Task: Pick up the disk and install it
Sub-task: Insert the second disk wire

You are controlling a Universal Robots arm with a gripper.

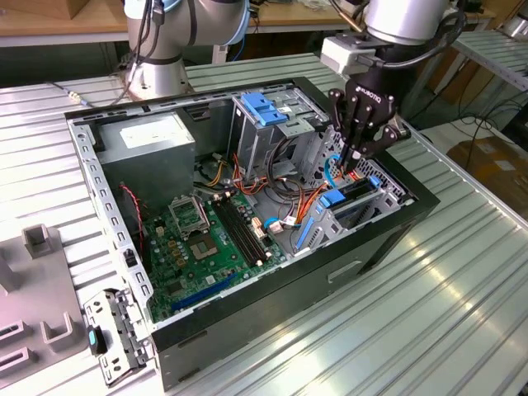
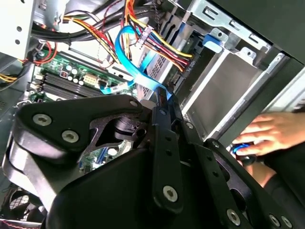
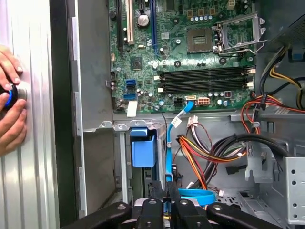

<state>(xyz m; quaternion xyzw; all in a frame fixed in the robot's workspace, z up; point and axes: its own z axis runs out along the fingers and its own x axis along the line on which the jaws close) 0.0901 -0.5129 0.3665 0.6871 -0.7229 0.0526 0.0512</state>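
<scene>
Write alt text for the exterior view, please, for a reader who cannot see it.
A black robot gripper reaches down into the drive bay at the exterior view's right of an open computer case, where blue carrier parts sit. A green motherboard, a grey power supply and a blue bracket on the drive cage lie inside the case, on a ribbed metal table.

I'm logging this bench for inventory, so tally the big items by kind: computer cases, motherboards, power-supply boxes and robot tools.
Computer case: 1
Motherboard: 1
Power-supply box: 1
Tool: 1
Total: 4
</scene>
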